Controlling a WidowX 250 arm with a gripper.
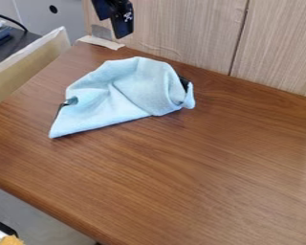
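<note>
The black gripper [117, 16] hangs at the top edge, left of the middle, in front of the wood-grain panel and above the table's back corner. It is apart from the light blue cloth [126, 91], which lies bunched and raised on the upper left of the brown table [200, 177]. One corner of the cloth points toward the lower left, and a small end folds over at its right. Dark edges of something show at the cloth's left and right sides; what lies under it is hidden.
Behind the table stands a wood-grain panel [181, 33]. A pale board [31, 64] runs along the left side, with dark equipment [12, 43] beyond it. Tape [101, 42] sits at the back corner. An orange-yellow item [12, 240] is below the front edge.
</note>
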